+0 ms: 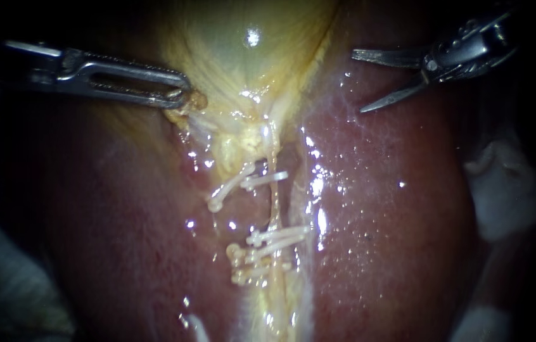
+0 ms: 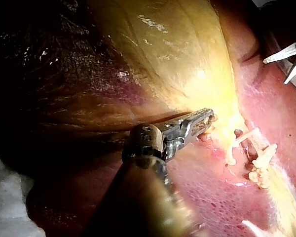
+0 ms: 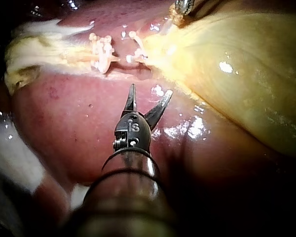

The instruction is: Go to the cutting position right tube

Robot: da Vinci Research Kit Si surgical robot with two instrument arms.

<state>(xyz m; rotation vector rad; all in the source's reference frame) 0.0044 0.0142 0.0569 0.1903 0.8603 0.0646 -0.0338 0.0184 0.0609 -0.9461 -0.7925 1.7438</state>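
Right tube (image 1: 274, 206): I took it to be the thin yellowish strand running down from the neck of the gallbladder (image 1: 249, 57) along the middle of the liver (image 1: 395, 209). A bare stretch showed between the upper clip (image 1: 268, 179) and the lower clips (image 1: 277, 239). Where the clips crowded together I could not fully separate one strand from the other.

Right instrument (image 1: 358, 82): its pincer was a pair of slim blades, spread and holding nothing. It hung over the liver toward the upper right edge, well apart from the tube. In the right wrist view (image 3: 150, 90) the blades pointed toward the clips.

Left instrument (image 1: 182, 96): its pincer was pinching a fold at the gallbladder's neck edge, as the left wrist view also showed (image 2: 203, 118).

Risks, as judged:
- The spread blades could score the wet liver if the approach ran too low.
- The bare gap looked short, so a skewed entry might land a blade on a clip or dislodge it.
- The wrong strand could end up between the blades.
- If the left hold slipped, the tube would slacken and shift.
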